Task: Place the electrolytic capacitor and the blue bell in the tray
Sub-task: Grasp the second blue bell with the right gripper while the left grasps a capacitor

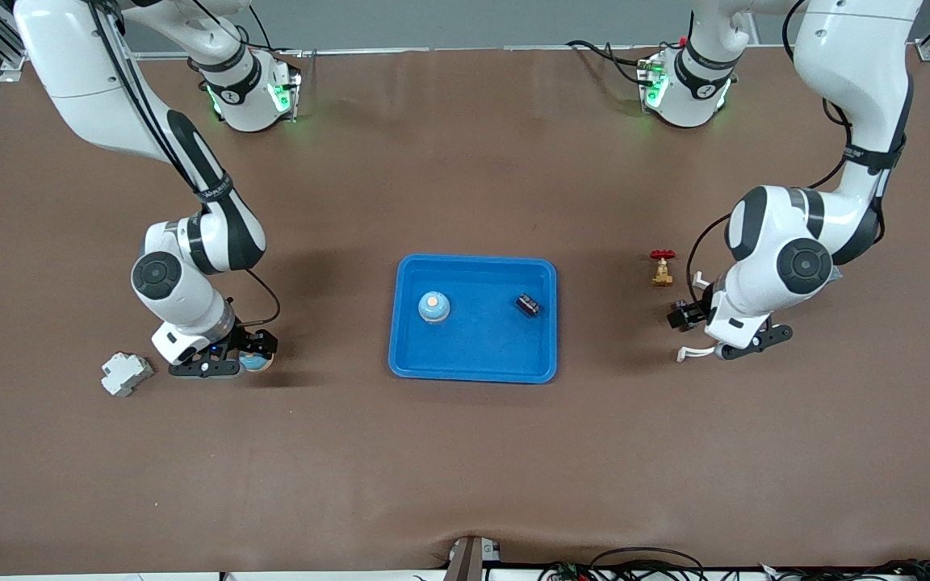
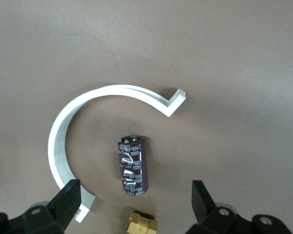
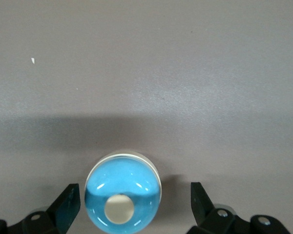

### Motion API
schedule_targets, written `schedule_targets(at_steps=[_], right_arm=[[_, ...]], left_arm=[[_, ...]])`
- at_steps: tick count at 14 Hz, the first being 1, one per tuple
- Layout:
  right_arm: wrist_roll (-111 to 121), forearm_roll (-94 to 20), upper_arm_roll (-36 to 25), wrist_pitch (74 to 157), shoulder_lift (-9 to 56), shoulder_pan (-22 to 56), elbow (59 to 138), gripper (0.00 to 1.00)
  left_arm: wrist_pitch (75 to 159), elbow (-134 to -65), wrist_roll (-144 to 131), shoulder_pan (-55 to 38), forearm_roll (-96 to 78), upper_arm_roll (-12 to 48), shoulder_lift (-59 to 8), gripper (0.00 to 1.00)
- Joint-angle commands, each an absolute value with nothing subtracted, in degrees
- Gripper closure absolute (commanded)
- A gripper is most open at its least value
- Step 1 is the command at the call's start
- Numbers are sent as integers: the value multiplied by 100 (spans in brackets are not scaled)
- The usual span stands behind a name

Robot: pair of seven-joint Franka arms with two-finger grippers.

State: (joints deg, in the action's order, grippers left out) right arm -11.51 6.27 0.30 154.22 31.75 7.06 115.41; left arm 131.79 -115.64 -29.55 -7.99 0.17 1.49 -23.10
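**Two pincers, each open over its own part, the tray between them**

Clock hours are read on the front view, twelve toward the robots' bases.

The right pincer [image 3: 135, 190] stands wide just above the desk [image 1: 465, 452], toward the right arm's end. The blue bell [image 3: 122, 200] sits upright between its fingers [image 3: 68, 197], touching neither. The tray [image 1: 473, 260] lies at about three o'clock from this pincer, well apart.

The left pincer [image 2: 135, 187] is likewise wide but higher, toward the left arm's end. The electrolytic capacitor [image 2: 132, 165] lies on its side below the fingertips. Its long axis runs square to the line that joins them, so a straight closing should meet its round flanks. A white curved clip [image 2: 63, 131] half encircles it without touching, and may foul one finger. A brass valve [image 1: 662, 270] stands near, at about eleven o'clock. From this pincer the tray lies at nine o'clock.

The tray already holds a second bell [image 1: 433, 307] and a second capacitor [image 1: 528, 304], apart from each other.

Each arm is the nearer to its own part, and neither part is gripped yet
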Motion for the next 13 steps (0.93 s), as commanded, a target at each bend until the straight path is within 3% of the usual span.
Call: schedule_targets(at_steps=[1,3,4,5,6,8,13], right_arm=[[-1187,633,123,15539,3155,607,11628,0],[-1187,633,123,15539,3155,615,11628,0],[-1187,633,123,15539,3155,624,11628,6],[-1178,633,123,15522,3147,615,11628,20],[-1169,633,123,15513,3146,615,11654,42],[-1178,633,193,15487,3129,615,11681,100],[-2203,642,640,15285,2980,677,11602,100]], left_arm=[[13254,-11540,-3217,-887,35,158,-2399,0],[13263,-11540,-3226,-922,44,158,-2478,0],[13271,-11531,-3217,-949,44,158,-2531,0],[13306,-11531,-3225,-941,44,158,-2566,0],[13333,-11540,-3226,-932,44,158,-2610,0],[13342,-11549,-3226,-932,44,158,-2663,0],[13342,-11540,-3226,-905,44,158,-2821,0]])
